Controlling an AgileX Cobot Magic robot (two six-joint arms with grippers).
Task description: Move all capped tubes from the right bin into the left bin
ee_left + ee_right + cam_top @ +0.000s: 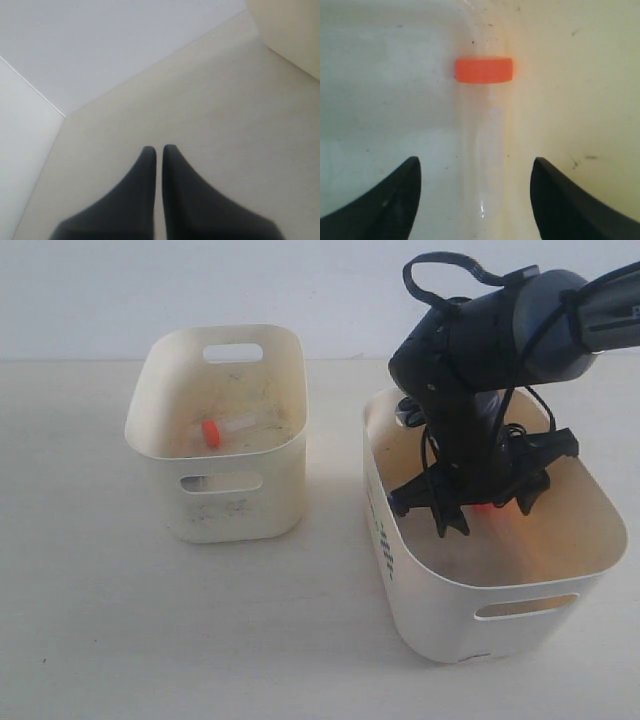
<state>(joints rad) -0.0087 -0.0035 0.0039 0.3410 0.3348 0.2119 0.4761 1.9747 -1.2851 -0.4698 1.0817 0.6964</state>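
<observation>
My right gripper [472, 508] reaches down inside the larger right bin [440, 625], open. A clear tube with an orange cap [484, 70] lies on the bin floor between its spread fingers [400, 200], untouched; a sliver of that orange cap [484, 507] shows under the gripper in the exterior view. The smaller left bin [225, 515] holds one orange-capped tube [222, 429] on its floor. My left gripper [159, 149] is shut on nothing above the bare table; it is outside the exterior view. No blue-capped tubes show; the arm hides much of the right bin's floor.
The two cream bins stand side by side on a pale tabletop [150, 640], a gap between them. A white wall [200, 290] runs behind. The right arm's body and cables [500, 330] hang over the right bin.
</observation>
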